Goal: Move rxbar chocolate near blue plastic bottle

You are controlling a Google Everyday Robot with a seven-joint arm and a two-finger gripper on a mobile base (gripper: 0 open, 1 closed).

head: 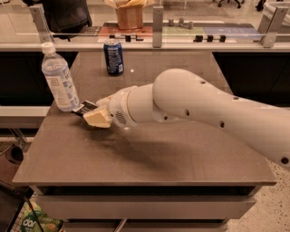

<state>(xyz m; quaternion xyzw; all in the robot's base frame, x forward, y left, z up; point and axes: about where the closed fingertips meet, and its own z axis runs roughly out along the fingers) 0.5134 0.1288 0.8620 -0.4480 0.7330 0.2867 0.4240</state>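
The blue plastic bottle [59, 78] stands upright at the left edge of the table [149, 154], clear bluish with a white cap and a white-and-blue label. My gripper [93, 113] reaches in from the right on a white arm and is shut on the rxbar chocolate [84, 108], a small dark flat bar. The bar's dark end sticks out to the left of the cream fingers [97, 118], just to the right of the bottle's base and low over the table. Most of the bar is hidden by the fingers.
A dark-blue soda can [113, 56] stands at the back of the table, right of the bottle. A ledge with glass panels and posts [157, 27] runs behind the table. A brown cardboard box [129, 13] stands beyond it. The table's left edge is close to the bottle.
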